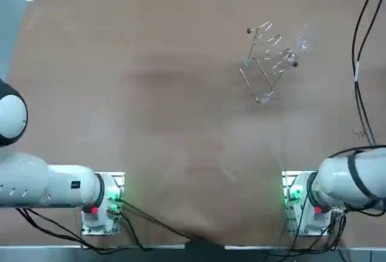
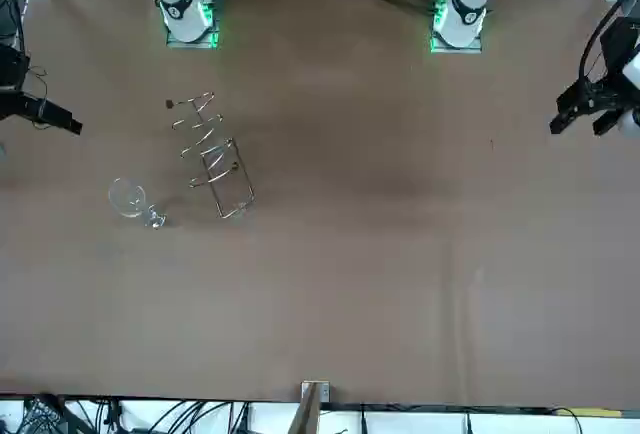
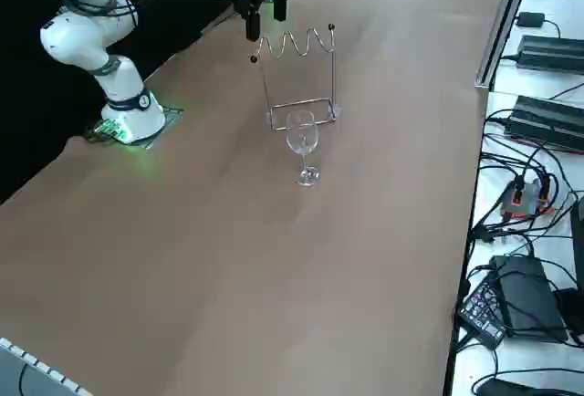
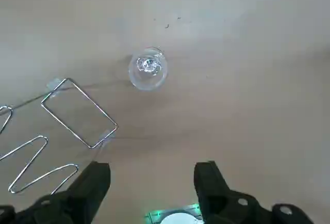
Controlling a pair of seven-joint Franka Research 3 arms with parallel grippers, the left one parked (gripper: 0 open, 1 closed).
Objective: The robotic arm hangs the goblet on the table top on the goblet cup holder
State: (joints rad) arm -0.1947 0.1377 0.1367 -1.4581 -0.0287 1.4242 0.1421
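Goblet (image 3: 302, 140) stands upright toward the far right corner of the table (image 3: 182, 259), just beside the wire goblet holder (image 3: 301, 77); right gripper (image 4: 152, 170) hovers above, fingers apart, empty.

The right gripper (image 4: 153, 166) hung well above the table (image 4: 242, 53), fingers spread, with open air down to the upright goblet (image 4: 148, 69). The wire goblet holder (image 4: 92, 103) crowded one side of it; elsewhere the table lay bare and open.
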